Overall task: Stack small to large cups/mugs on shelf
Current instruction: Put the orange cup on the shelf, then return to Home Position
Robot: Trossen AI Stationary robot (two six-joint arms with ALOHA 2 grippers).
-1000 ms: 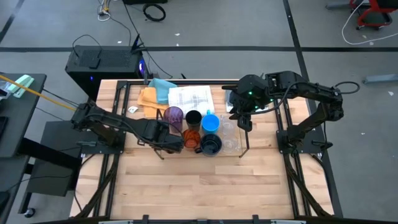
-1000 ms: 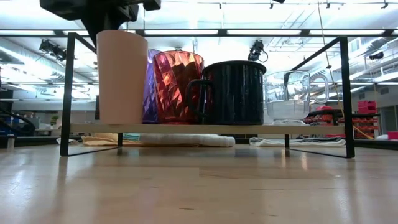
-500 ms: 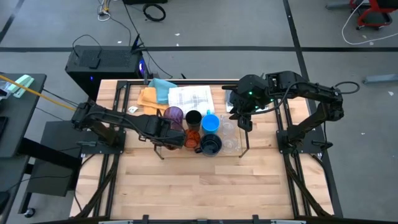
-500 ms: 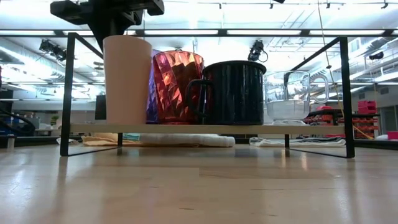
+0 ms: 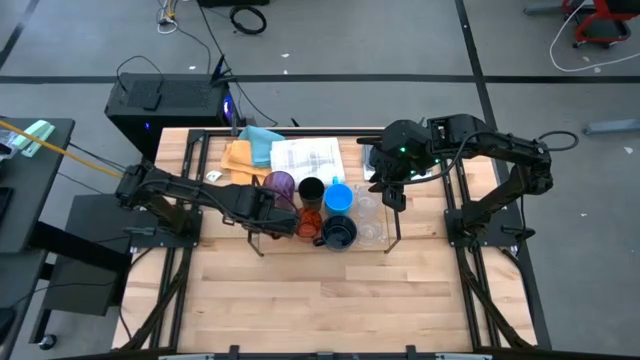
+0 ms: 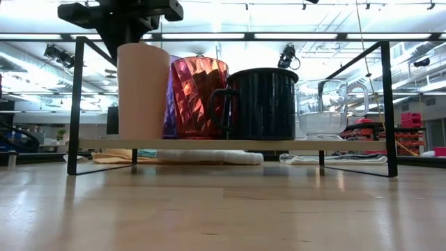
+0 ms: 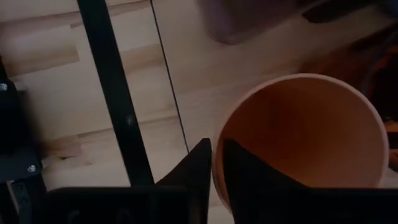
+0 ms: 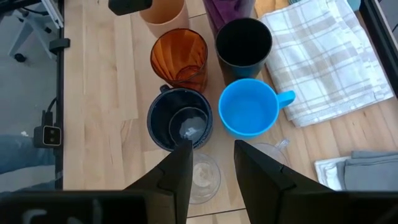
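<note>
On the shelf [image 6: 209,144] a pale orange cup [image 6: 143,90] stands at the left end, its base on the board. My left gripper [image 7: 214,146] is shut on it from above [image 6: 132,14]. Beside it stand a faceted orange cup [image 6: 198,97], a navy mug [image 6: 265,104] and a clear glass mug [image 6: 327,108]. Behind them are purple [image 5: 280,185], black [image 5: 311,189] and blue [image 5: 339,198] cups. My right gripper [image 8: 211,165] hovers open above the shelf's right part [image 5: 392,190], holding nothing. My left gripper has the pale orange cup's rim [image 7: 217,169] between its fingers, one finger inside the cup [image 7: 249,177] and one outside [image 7: 198,165]. The fingers come from above, pointing down. The cup stands upright with its base on the shelf board, next to the faceted orange cup.
Folded cloths lie at the table's far side: orange [image 5: 238,158], teal [image 5: 262,140] and a plaid towel [image 5: 308,160]. A grey cloth [image 8: 354,168] lies right of the shelf. The shelf's black rods [image 6: 77,104] frame the cups. Bare wood [image 5: 320,300] spreads toward the near edge.
My left gripper has shifted the pale orange cup a little toward the table's right, closer to the faceted orange cup. The cup has stayed upright.
</note>
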